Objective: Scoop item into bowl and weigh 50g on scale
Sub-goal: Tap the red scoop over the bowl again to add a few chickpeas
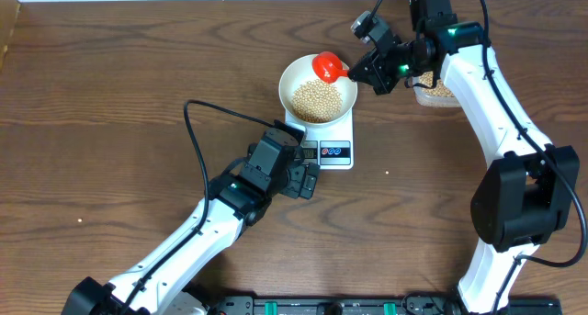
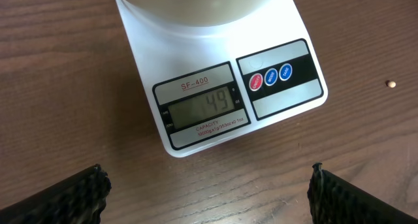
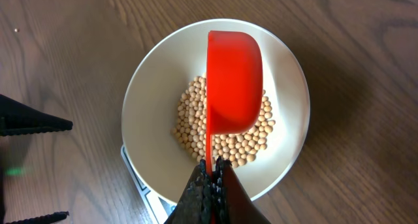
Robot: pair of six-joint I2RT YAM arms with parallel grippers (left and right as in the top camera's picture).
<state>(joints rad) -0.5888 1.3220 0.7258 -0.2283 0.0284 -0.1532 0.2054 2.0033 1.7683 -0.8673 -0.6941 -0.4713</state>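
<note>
Robotics lab bench, folks: white-and-black robot arms [image 1: 184, 241] rise from a black rail [image 1: 303, 307] edging the dark wood-grain tabletop [image 1: 92, 122]

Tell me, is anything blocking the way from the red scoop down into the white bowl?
No, nothing visible. The right claw holds the red scoop right above the open bowl, and only beans lie inside it.

The overhead camera looked straight down on the table [image 1: 110, 95] from well above, taking in the whole work area. The left wrist camera hung close over the front edge of the scale [image 2: 215, 87], facing down at its display. The right wrist camera looked steeply down into the bowl [image 3: 150, 87] from near. Scale and bowl appeared in all three views.
</note>
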